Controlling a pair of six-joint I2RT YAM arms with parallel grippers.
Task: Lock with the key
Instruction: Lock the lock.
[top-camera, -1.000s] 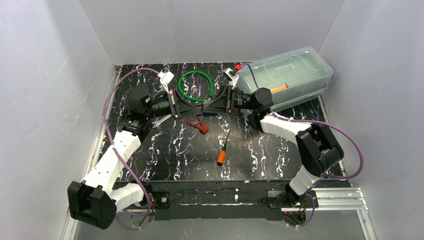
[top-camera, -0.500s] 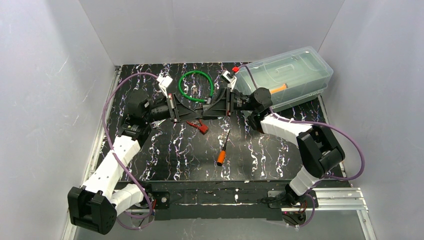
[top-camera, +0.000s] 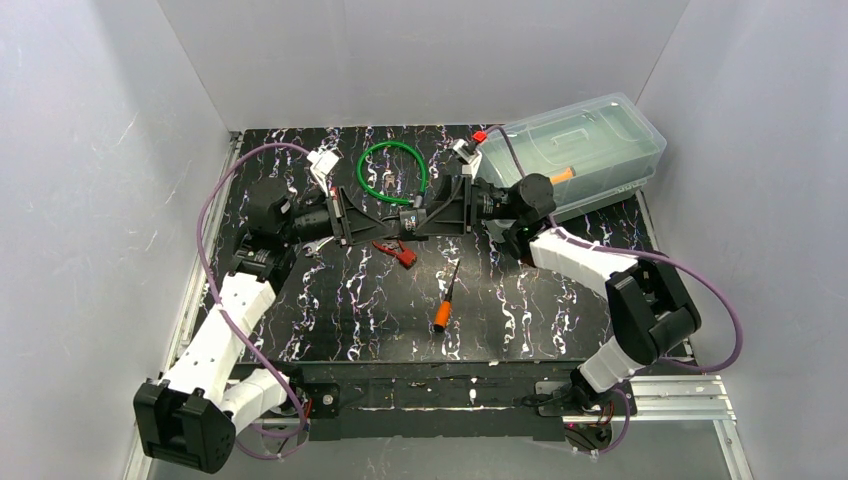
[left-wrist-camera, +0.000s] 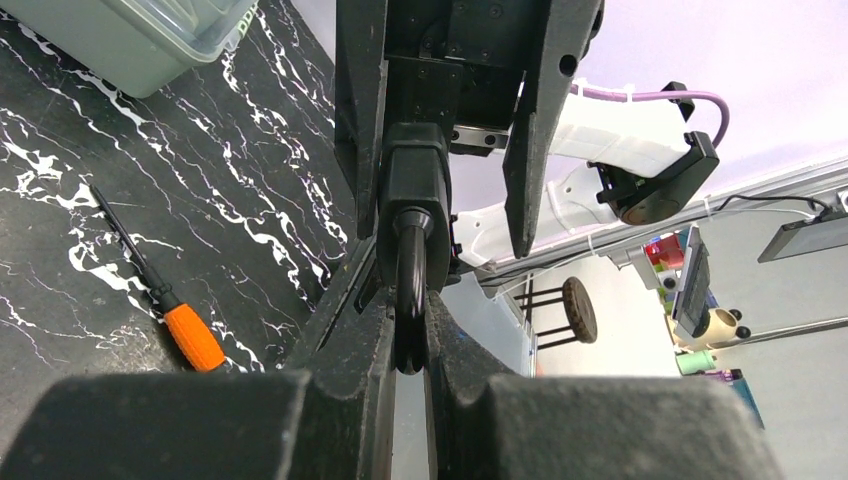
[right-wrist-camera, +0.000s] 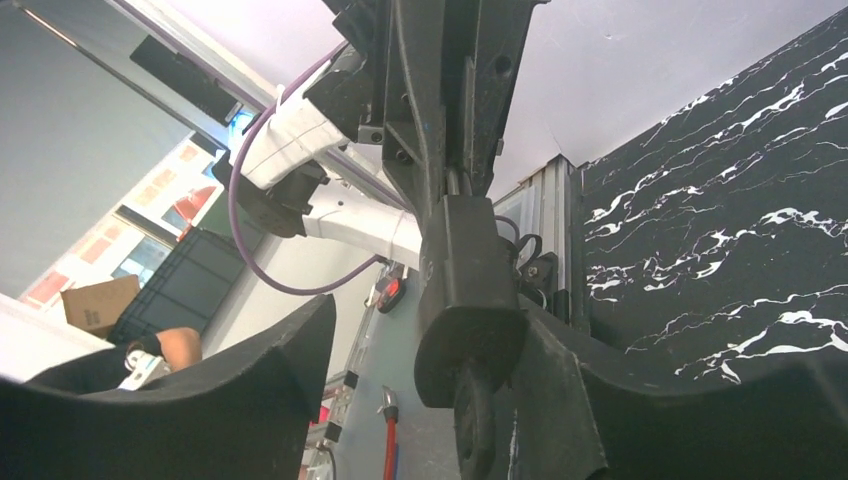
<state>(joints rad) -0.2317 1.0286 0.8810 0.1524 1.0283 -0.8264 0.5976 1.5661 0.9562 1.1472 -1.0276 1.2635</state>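
The black lock body (top-camera: 410, 218) hangs above the table between my two grippers, and a green cable (top-camera: 395, 145) lies looped on the table behind it. My left gripper (top-camera: 390, 222) is shut on the lock's shackle. The key's blade (right-wrist-camera: 452, 182) goes into the lock body (left-wrist-camera: 412, 190). My right gripper (top-camera: 428, 214) stands open around the lock body (right-wrist-camera: 470, 280), which leans on one finger (right-wrist-camera: 600, 400). The other finger (right-wrist-camera: 220, 400) stands well clear of it. A black stub (right-wrist-camera: 475, 425) sticks out of the body's end nearest the right wrist.
An orange-handled screwdriver (top-camera: 446, 297) lies mid-table in front of the grippers. Just under the lock lies a small red tool (top-camera: 397, 251). A clear lidded box (top-camera: 575, 140) fills the back right corner. White walls close in the table on three sides.
My right gripper has opened and let go of the lock body. The grippers have moved slightly apart, and the left gripper keeps its hold on the lock's shackle.
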